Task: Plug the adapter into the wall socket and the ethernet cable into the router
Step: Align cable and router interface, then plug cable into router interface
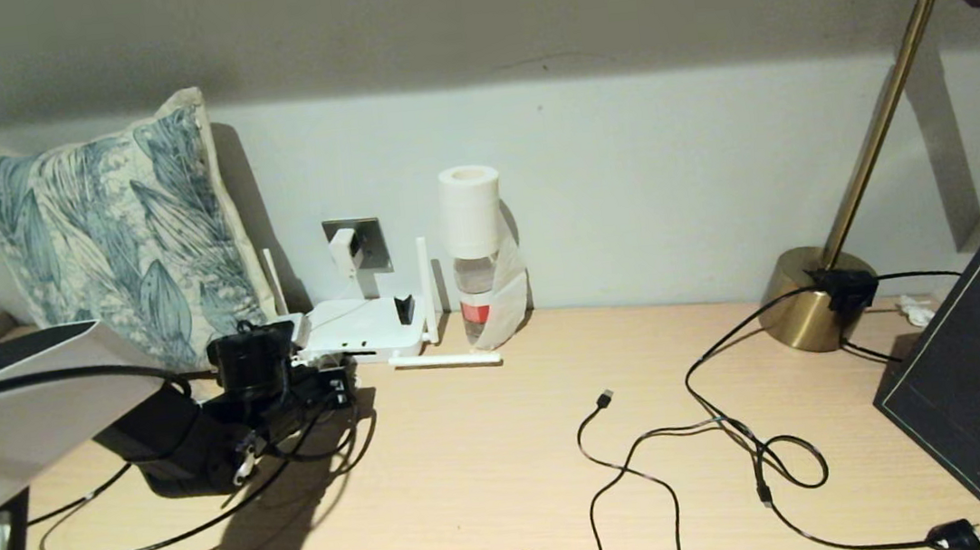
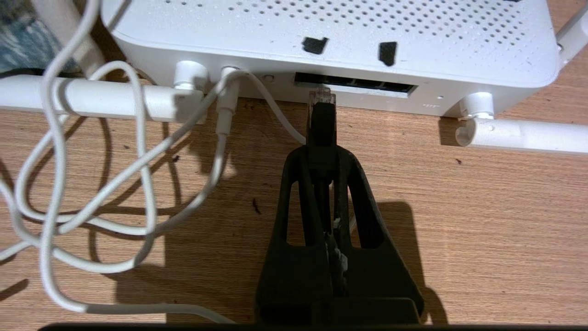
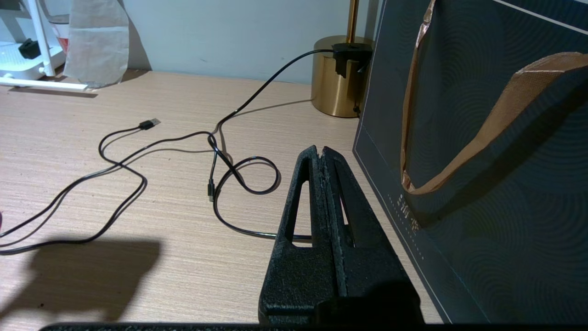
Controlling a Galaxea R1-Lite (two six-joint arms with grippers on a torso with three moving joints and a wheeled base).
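Observation:
The white adapter (image 1: 345, 252) sits in the grey wall socket (image 1: 370, 242) behind the router (image 1: 358, 323). Its thin white cord (image 2: 142, 184) loops over the desk to a jack on the router's (image 2: 321, 27) rear face. My left gripper (image 2: 322, 154) is shut on the black boot of the ethernet cable (image 2: 322, 122). The cable's clear clip connector (image 2: 321, 95) has its tip at the left end of the dark port row. In the head view the left gripper (image 1: 331, 388) is at the router's near-left side, and the ethernet cable (image 1: 162, 537) trails behind it. My right gripper (image 3: 320, 151) is shut and empty, low over the desk's right side.
A leaf-print pillow (image 1: 112, 233) leans on the wall left of the router. A bottle (image 1: 477, 285) under a white roll stands to its right. A black USB cable (image 1: 629, 470), a black mains plug (image 1: 955, 536), a brass lamp (image 1: 812, 305) and a dark paper bag (image 3: 482, 161) occupy the right.

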